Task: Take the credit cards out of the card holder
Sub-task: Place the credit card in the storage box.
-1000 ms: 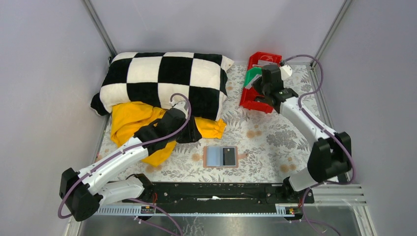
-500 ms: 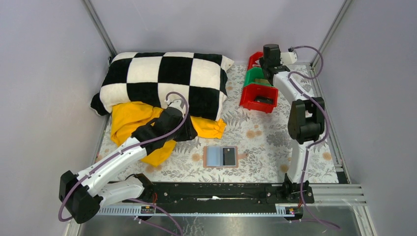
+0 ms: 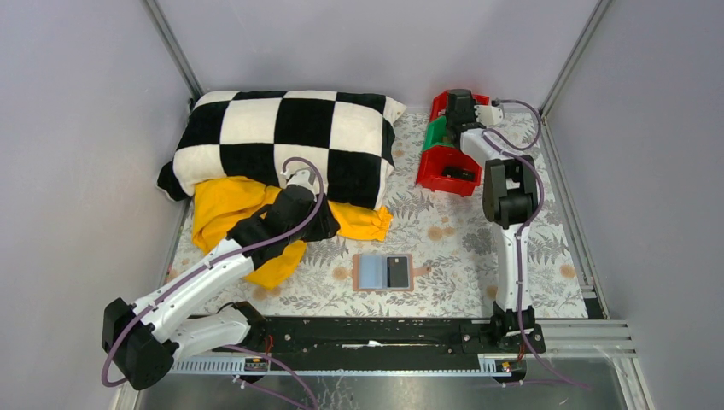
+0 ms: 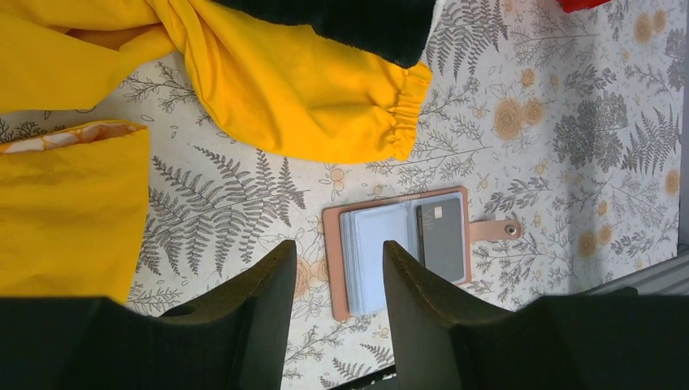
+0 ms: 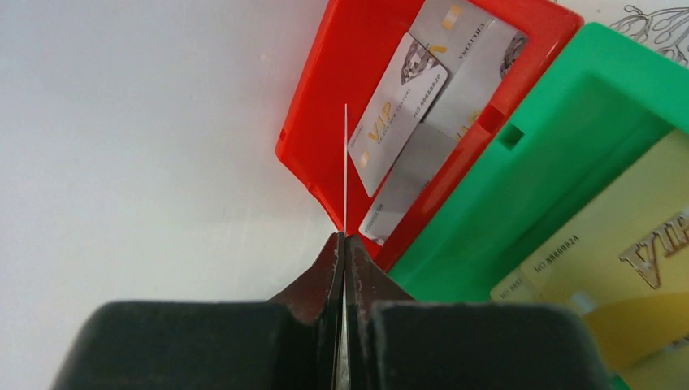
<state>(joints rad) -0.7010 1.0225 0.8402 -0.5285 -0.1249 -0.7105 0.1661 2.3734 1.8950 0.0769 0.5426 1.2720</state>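
Note:
The card holder [image 3: 372, 273] lies open on the patterned cloth near the front, tan edging, grey-blue sleeves; it also shows in the left wrist view [image 4: 382, 252]. One dark credit card [image 3: 397, 271] sits in its right half [image 4: 441, 238]. My left gripper [image 3: 318, 224] hangs open and empty above the cloth, left of the holder [image 4: 337, 248]. My right gripper [image 3: 458, 107] is at the far right, shut [image 5: 344, 237] on a thin card [image 5: 345, 162] seen edge-on, above the corner of the far red bin [image 5: 341, 73].
Far red bin [image 3: 440, 104] holds several silver cards [image 5: 402, 101]. A green bin [image 3: 440, 132] with a gold card [image 5: 617, 244] and a nearer red bin [image 3: 444, 179] stand beside it. A checkered pillow [image 3: 282, 141] and yellow cloth [image 3: 230, 213] lie at left.
My right arm has stretched out toward the back, carrying its gripper from over the green bin to over the far red bin. My left gripper has drifted slightly left.

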